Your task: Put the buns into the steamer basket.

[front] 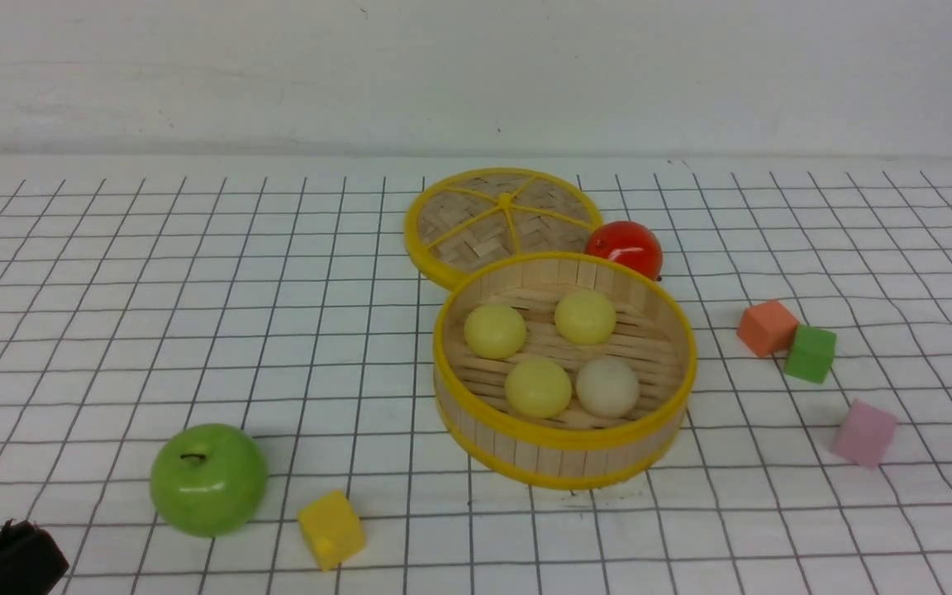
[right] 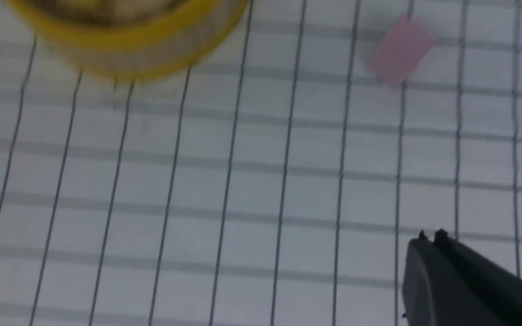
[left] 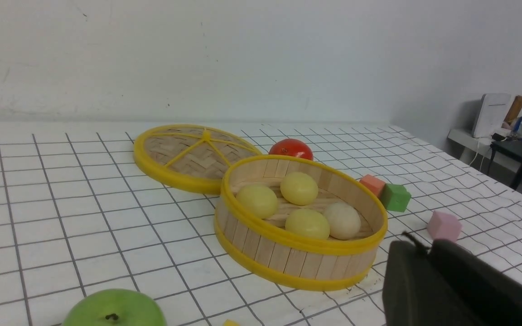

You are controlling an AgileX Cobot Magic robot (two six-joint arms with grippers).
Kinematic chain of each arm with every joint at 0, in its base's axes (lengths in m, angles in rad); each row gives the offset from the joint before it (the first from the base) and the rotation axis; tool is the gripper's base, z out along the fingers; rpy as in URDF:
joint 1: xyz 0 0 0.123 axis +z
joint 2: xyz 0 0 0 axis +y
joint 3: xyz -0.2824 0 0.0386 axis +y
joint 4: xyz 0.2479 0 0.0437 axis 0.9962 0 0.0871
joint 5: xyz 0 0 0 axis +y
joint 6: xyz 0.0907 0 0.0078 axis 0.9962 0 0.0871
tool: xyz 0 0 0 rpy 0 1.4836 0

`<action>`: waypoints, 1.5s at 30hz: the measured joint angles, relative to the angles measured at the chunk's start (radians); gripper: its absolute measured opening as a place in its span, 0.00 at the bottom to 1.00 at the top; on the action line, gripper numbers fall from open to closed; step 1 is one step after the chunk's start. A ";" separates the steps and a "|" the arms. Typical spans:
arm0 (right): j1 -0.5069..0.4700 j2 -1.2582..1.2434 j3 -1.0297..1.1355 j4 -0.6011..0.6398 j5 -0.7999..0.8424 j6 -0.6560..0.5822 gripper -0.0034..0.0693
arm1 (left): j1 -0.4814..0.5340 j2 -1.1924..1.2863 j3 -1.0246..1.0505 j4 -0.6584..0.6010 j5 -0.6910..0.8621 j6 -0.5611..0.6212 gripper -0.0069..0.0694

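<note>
The steamer basket [front: 567,442] stands right of the table's middle. Inside it on the slatted floor lie three pale yellow buns [front: 495,330] [front: 585,316] [front: 538,387] and one beige-white bun [front: 607,387]. The left wrist view shows the same basket [left: 297,242] with the buns [left: 307,223] in it. My left gripper [left: 428,246] is raised at the near left, away from the basket, jaws together and empty; its dark tip [front: 5,562] shows in the front view's corner. My right gripper [right: 431,237] hangs shut and empty over bare grid cloth, near the blurred basket [right: 129,45].
The flat woven lid [front: 502,219] lies behind the basket, touching it, with a red fruit [front: 625,248] beside it. A green apple [front: 209,479] and a yellow cube [front: 331,529] sit near left. Orange [front: 767,327], green [front: 811,354] and pink [front: 864,433] cubes lie to the right.
</note>
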 joint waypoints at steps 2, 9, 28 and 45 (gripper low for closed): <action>-0.054 -0.116 0.119 0.000 -0.138 0.000 0.02 | 0.000 0.000 0.000 0.000 0.000 0.000 0.16; -0.246 -0.687 0.734 -0.016 -0.560 0.006 0.02 | 0.000 0.000 0.000 0.002 0.000 0.000 0.17; -0.266 -0.778 0.841 -0.015 -0.564 0.014 0.03 | 0.000 0.007 0.000 0.002 0.000 0.000 0.17; -0.266 -0.778 0.842 -0.015 -0.568 0.016 0.05 | 0.027 0.006 0.022 0.033 -0.091 -0.010 0.18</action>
